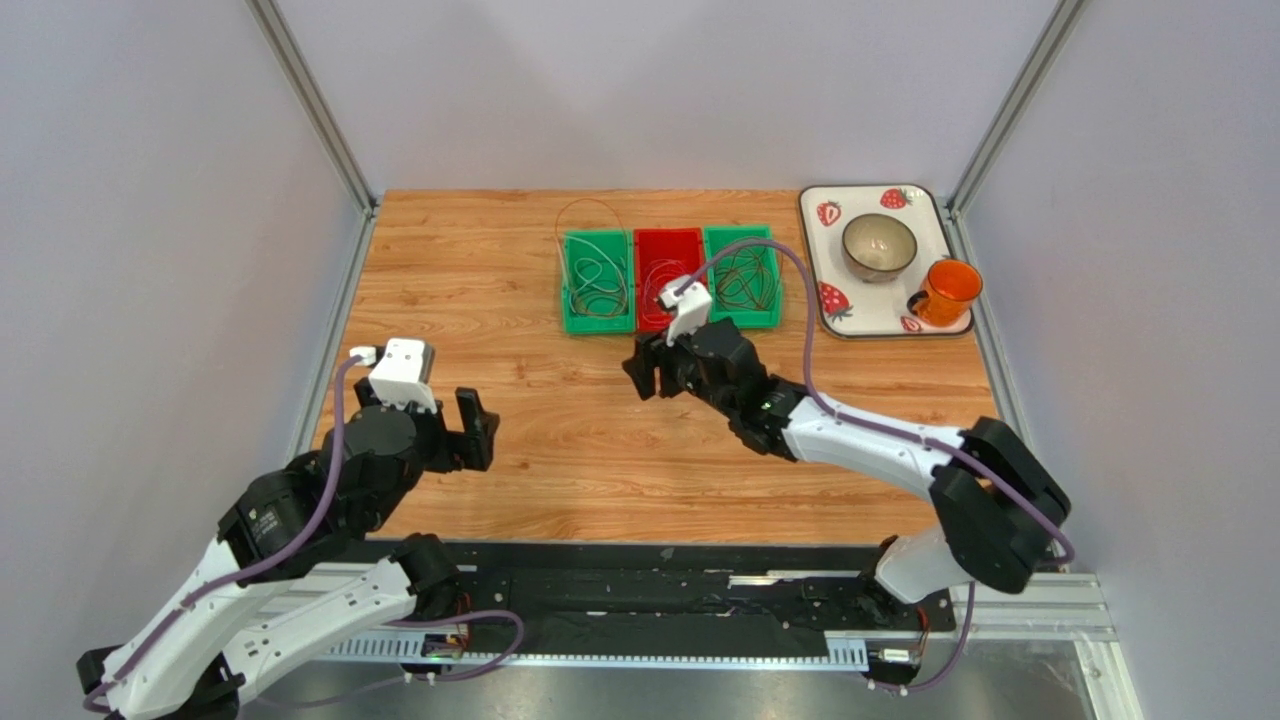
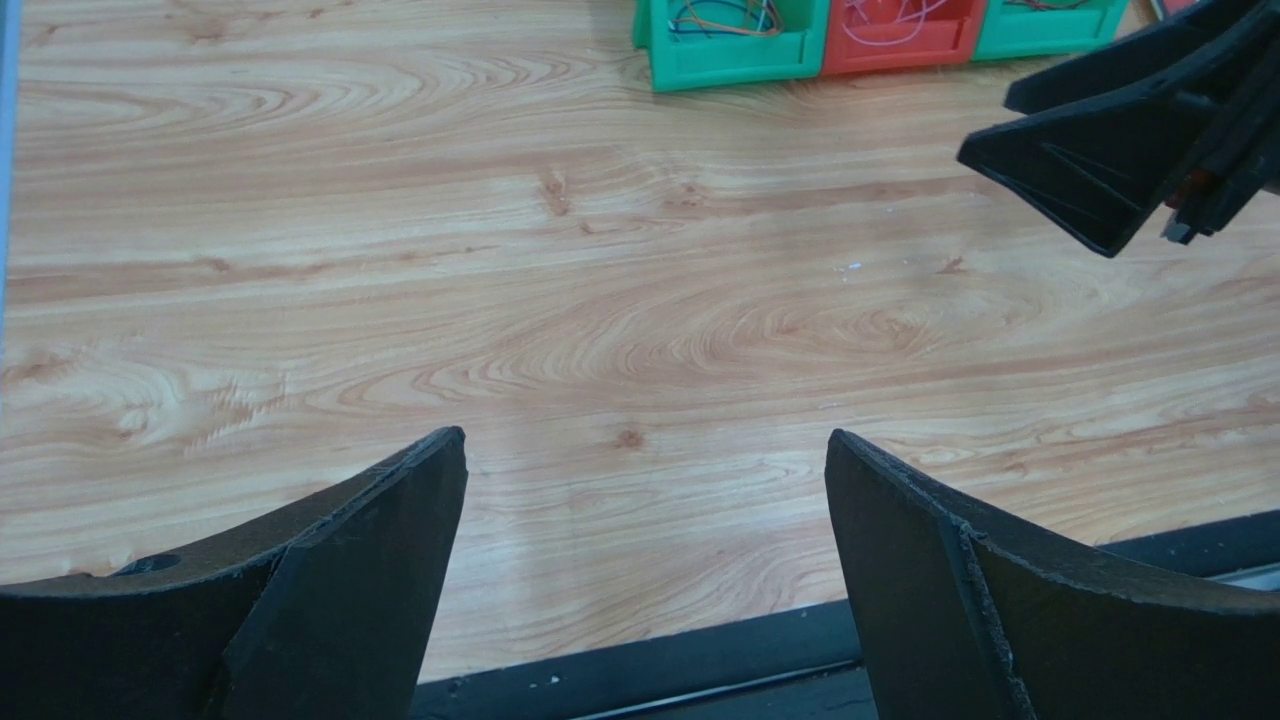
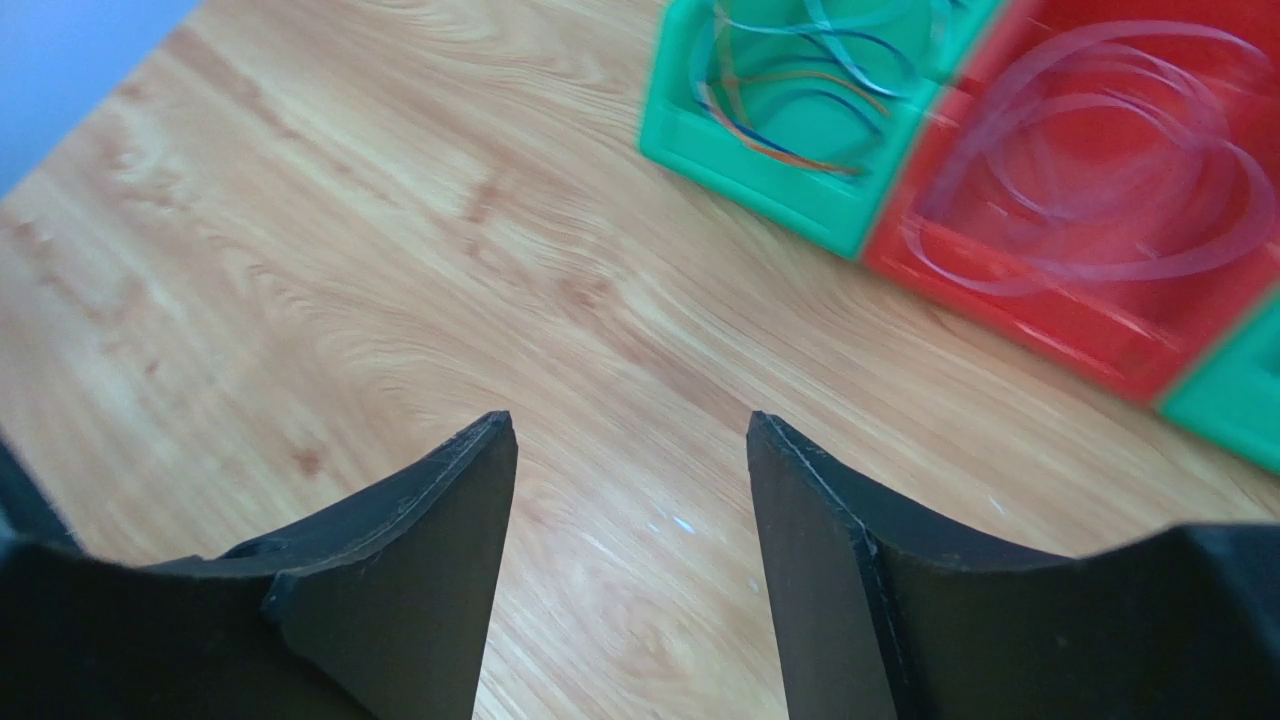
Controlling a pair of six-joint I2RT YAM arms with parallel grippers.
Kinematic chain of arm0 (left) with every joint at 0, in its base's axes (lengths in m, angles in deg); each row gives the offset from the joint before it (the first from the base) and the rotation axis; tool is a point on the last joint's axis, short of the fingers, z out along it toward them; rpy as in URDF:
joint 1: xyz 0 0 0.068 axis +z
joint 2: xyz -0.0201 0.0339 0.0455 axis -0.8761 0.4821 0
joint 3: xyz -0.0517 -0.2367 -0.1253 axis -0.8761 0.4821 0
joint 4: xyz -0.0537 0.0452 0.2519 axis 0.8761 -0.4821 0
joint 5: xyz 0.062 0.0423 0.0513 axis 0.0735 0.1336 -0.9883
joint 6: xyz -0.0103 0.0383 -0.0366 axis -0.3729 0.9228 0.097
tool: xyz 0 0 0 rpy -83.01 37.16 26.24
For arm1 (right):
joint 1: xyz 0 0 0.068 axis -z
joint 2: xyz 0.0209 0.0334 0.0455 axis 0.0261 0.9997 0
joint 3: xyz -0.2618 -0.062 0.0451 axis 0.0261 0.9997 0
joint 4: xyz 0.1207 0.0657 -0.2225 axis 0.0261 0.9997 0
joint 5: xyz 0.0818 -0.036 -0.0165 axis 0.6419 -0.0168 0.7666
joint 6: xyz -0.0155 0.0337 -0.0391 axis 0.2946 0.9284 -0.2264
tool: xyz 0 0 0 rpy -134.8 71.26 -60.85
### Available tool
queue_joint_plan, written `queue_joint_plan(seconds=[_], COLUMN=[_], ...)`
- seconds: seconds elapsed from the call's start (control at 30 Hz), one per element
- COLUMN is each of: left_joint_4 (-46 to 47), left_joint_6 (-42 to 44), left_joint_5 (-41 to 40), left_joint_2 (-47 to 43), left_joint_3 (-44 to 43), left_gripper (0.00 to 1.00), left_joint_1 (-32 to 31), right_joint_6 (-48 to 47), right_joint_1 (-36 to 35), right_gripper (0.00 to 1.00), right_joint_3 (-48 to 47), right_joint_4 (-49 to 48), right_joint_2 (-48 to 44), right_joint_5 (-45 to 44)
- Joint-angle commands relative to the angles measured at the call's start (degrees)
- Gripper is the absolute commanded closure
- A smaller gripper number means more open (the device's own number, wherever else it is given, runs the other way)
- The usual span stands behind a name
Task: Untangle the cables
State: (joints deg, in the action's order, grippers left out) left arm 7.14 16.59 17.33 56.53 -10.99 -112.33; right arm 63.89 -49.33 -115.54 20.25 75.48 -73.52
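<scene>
Over the table [image 2: 451, 225], L claw [image 2: 643, 450] wide open, holding nothing, R claw [image 3: 631, 428] open, touching nothing, near trays [image 3: 751, 180] w/ cables [image 3: 1092, 165]

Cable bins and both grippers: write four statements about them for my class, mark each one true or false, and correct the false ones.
1. The cables lie coiled in three bins in a row: a left green bin, a red bin and a right green bin. True.
2. The right gripper is clamped on a red cable. False: its jaws are open and hold nothing.
3. The left gripper is open over the bare wood of the table. True.
4. The orange cup stands inside the red bin. False: it stands on the strawberry-patterned tray, beside the metal bowl.
</scene>
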Motion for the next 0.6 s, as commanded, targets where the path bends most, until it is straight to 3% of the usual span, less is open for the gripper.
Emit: queue_joint_plan(seconds=[0.0, 0.13, 0.27, 0.43, 0.57], left_joint_4=[5.7, 16.5, 27.7, 30.1, 34.9], left_joint_6=[-0.6, -0.3, 1.4, -0.3, 3.6], left_joint_5=[3.0, 5.2, 3.9, -9.0, -9.5], left_joint_2=[1.1, 3.3, 8.1, 17.5, 23.7], left_joint_3=[1.3, 6.5, 9.8, 8.3, 8.4], left_gripper=[0.02, 0.03, 0.02, 0.01, 0.01], left_joint_1=[0.4, 0.4, 0.4, 2.3, 7.7], right_joint_6=[5.6, 7.9, 7.2, 6.7, 9.2], right_joint_1=[-0.8, -1.1, -1.1, -1.0, -1.0], right_gripper=[0.38, 0.38, 0.38, 0.37, 0.4], right_joint_3=[5.7, 11.2, 12.3, 16.5, 17.3], right_joint_4=[5.7, 6.3, 13.7, 11.1, 11.6], right_joint_2=[-7.7, -18.8, -25.1, -29.9, -29.2], right_joint_5=[-15.4, -15.2, -18.9, -17.2, -18.4])
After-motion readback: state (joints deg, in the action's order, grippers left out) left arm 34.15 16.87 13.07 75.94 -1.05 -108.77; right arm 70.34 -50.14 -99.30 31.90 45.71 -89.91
